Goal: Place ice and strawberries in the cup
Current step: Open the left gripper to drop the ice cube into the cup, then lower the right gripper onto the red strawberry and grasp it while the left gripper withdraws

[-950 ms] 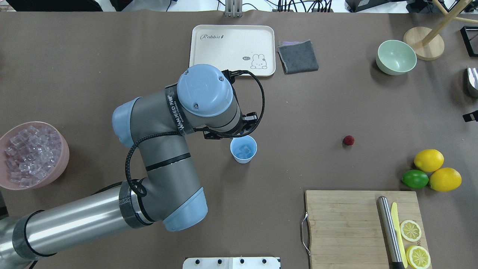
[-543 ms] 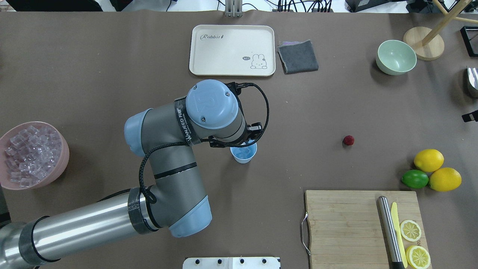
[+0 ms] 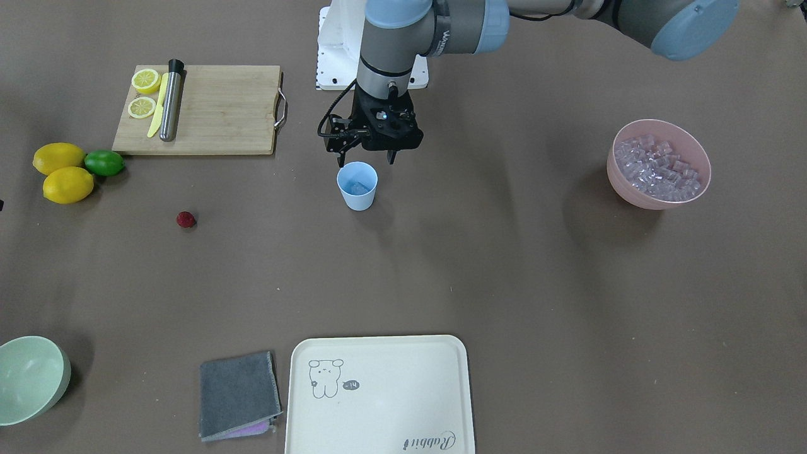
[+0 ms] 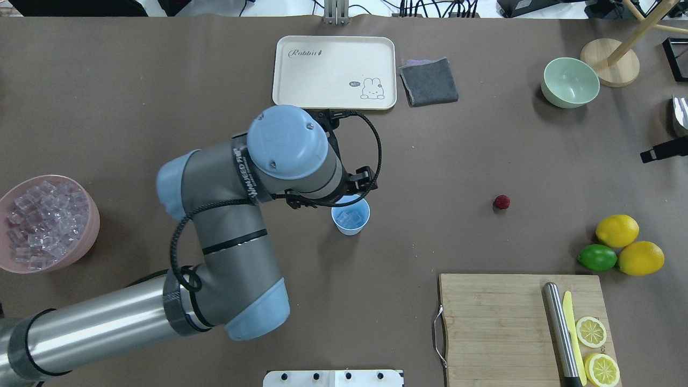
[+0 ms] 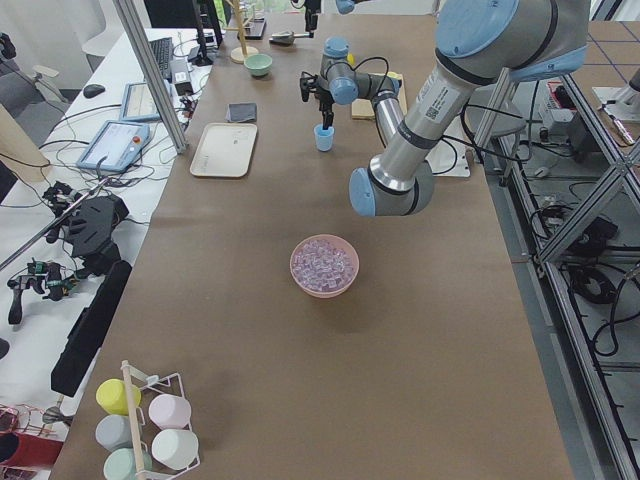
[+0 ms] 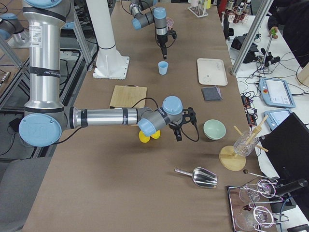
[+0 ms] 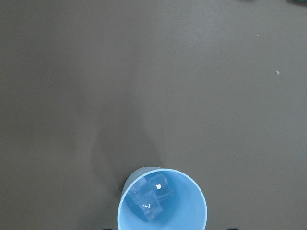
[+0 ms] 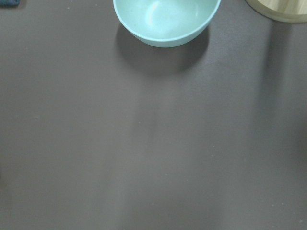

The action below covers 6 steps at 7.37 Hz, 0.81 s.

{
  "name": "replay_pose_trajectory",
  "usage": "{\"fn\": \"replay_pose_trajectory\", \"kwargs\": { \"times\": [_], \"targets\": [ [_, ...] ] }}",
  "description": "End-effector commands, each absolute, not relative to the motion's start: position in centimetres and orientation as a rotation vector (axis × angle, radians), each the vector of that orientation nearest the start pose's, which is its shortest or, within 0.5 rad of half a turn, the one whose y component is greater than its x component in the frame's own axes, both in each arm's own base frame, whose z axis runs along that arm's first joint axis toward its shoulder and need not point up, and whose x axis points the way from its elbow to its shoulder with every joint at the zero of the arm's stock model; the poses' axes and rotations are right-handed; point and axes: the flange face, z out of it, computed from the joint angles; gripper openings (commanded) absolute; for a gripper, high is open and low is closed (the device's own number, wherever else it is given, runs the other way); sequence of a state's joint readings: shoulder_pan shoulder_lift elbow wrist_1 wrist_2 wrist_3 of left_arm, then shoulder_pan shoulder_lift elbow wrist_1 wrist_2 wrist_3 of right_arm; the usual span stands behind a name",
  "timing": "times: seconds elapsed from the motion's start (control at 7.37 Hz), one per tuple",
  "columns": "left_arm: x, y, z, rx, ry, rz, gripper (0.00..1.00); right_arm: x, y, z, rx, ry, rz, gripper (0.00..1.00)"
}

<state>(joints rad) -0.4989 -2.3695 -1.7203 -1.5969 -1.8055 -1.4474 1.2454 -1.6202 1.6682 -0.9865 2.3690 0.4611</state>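
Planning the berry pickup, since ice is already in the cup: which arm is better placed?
Right, probably. The strawberry lies on the robot's right half, toward the lemons, where the right pincer hovers; the left pincer is by the cup.

Upright light blue cup (image 3: 358,195) holds ice cubes (image 7: 152,201); red strawberry (image 3: 185,219) lies well apart.
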Motion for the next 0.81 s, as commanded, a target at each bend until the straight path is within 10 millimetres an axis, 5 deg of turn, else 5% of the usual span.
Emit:
{"fn": "replay_pose_trajectory", "kwargs": {
  "times": [0.0,0.14,0.41,0.68],
  "targets": [
    [45.4,-46.2,16.2,0.18,0.926,-0.142,0.96,-18.2,-47.8,48.3,0.212,-0.993,-0.019,1.0],
    [41.4,-48.2,19.6,0.185,0.902,-0.107,0.96,-23.5,-47.1,44.7,0.196,-1.011,0.025,1.0],
    [37.6,-49.5,23.4,0.225,0.849,-0.074,0.96,-33.7,-46.2,39.9,0.193,-0.946,0.053,1.0],
    [37.4,-49.6,23.1,0.226,0.852,-0.083,0.96,-37.6,-44.9,40.5,0.167,-0.869,0.01,0.99]
  ]
}}
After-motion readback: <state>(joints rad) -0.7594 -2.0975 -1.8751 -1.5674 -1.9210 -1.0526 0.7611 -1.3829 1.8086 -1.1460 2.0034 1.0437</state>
